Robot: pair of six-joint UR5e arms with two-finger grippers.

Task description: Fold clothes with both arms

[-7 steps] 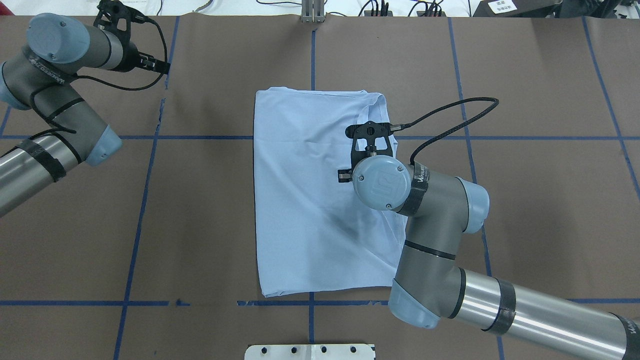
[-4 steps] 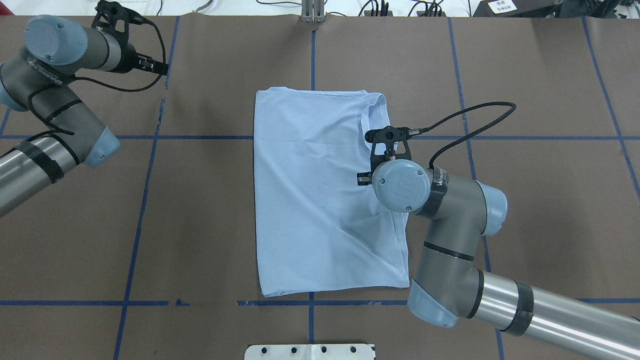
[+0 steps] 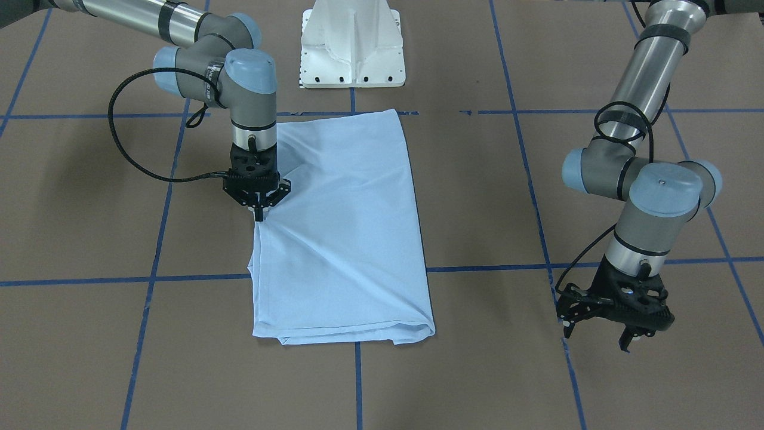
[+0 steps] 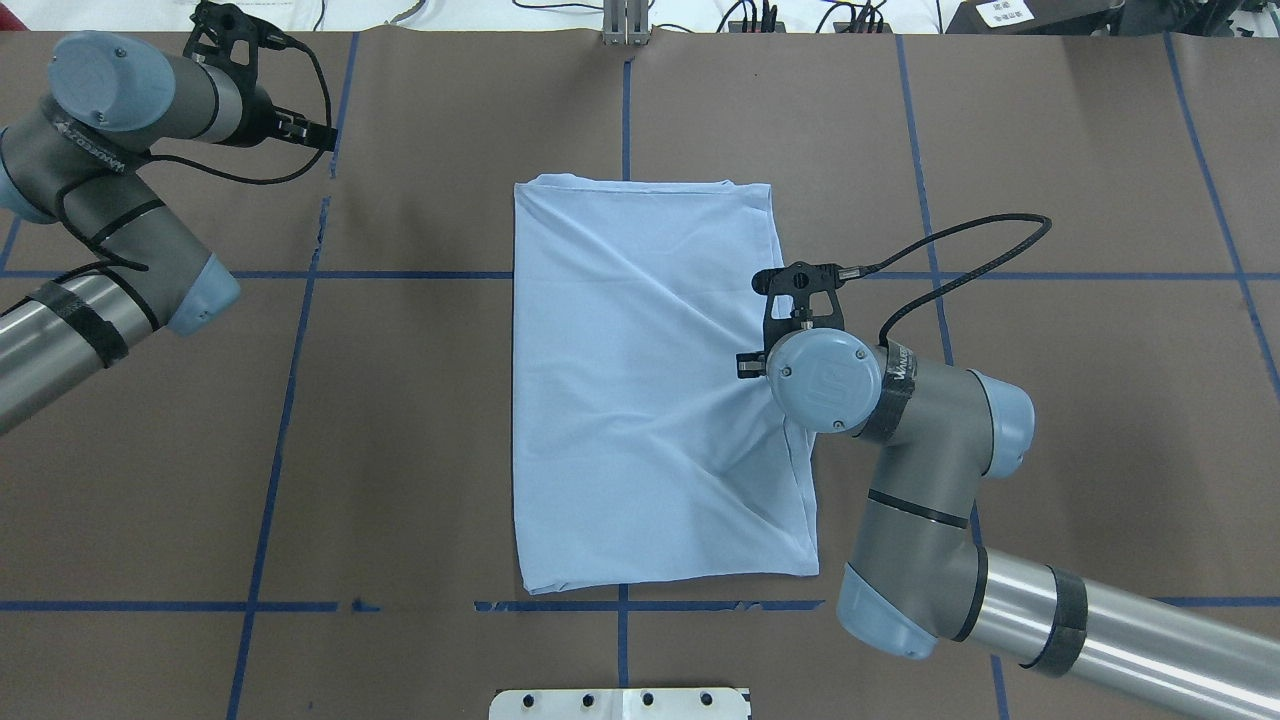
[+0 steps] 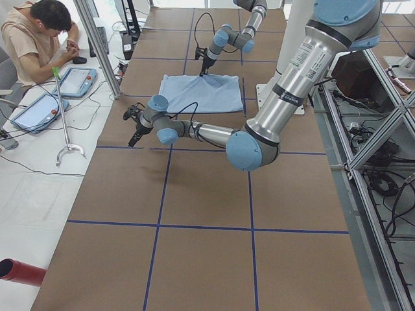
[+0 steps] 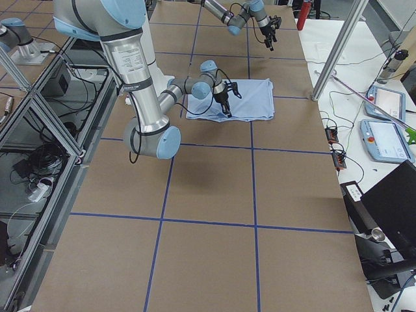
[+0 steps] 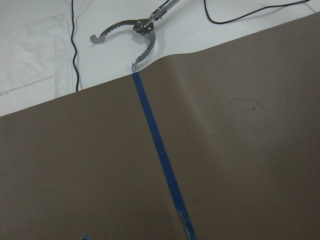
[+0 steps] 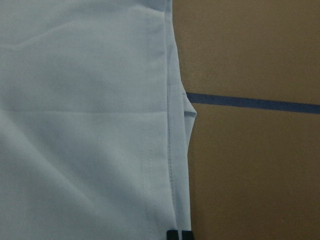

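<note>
The light blue T-shirt (image 4: 640, 380) lies as a long folded rectangle in the middle of the brown table; it also shows in the front view (image 3: 346, 239). Its print and neck label are hidden. My right gripper (image 3: 258, 214) slants down at the shirt's right long edge, its fingers together on the fabric, and creases fan out from it. The right wrist view shows the hemmed edge (image 8: 170, 150) and the fingertips (image 8: 178, 235) at the bottom. My left gripper (image 3: 603, 337) is open and empty, low over bare table far to the left of the shirt.
The white pedestal base (image 3: 352, 54) stands at the robot's side of the table. Blue tape lines (image 4: 290, 400) grid the brown cover. A metal grabber tool (image 7: 135, 35) lies just past the table's far edge. An operator (image 5: 39, 32) sits beyond that edge.
My right gripper has moved to the right, from over the shirt to its right edge, drawing the fabric with it. The curved neckline edge no longer shows. The left arm has barely moved.
</note>
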